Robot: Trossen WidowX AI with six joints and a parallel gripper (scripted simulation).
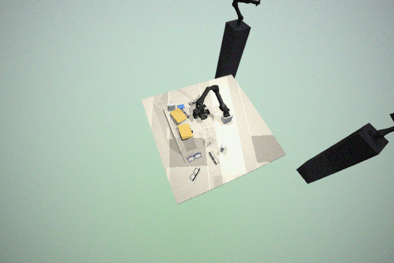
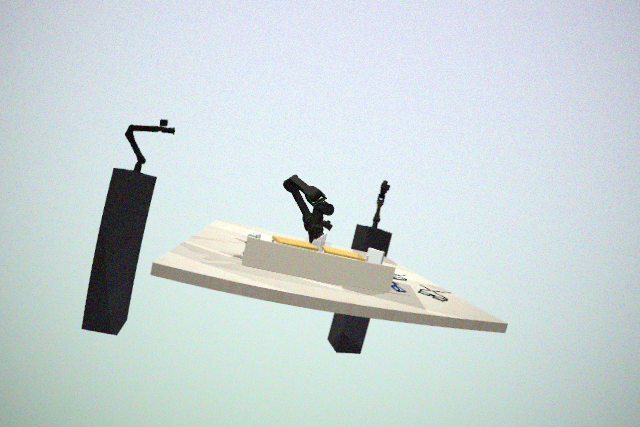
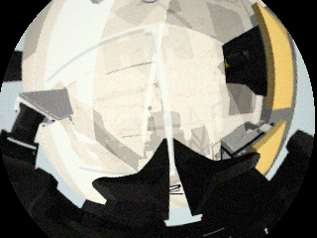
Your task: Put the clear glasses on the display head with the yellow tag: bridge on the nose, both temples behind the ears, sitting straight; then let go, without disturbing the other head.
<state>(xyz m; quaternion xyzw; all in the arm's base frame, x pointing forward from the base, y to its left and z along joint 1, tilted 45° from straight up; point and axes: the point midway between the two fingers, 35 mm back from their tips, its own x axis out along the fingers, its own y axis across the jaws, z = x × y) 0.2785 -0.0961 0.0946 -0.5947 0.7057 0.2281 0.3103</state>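
My gripper (image 1: pixel 202 114) (image 3: pixel 168 141) is low over the table, its fingertips almost together on a thin pale strip. That strip is part of the clear glasses (image 3: pixel 165 106), whose front bar runs away from the fingertips in the wrist view, with a thin temple curving left from its far end. A black form (image 3: pixel 248 59) with a small yellow tag (image 3: pixel 226 63) stands at the right of the wrist view, beside a yellow slab; it looks like the tagged display head. The other head is not clear to me. The tips are hidden in the exterior view.
Two yellow slabs (image 1: pixel 179 116) (image 1: pixel 185 131) stand before a long upright panel (image 1: pixel 173 134) (image 2: pixel 317 268). Blue glasses (image 1: pixel 194 157) and several dark-framed pairs lie on the table (image 1: pixel 270 148). A blue block (image 1: pixel 181 106) is near the panel's far end. Two other arms stand on dark pedestals.
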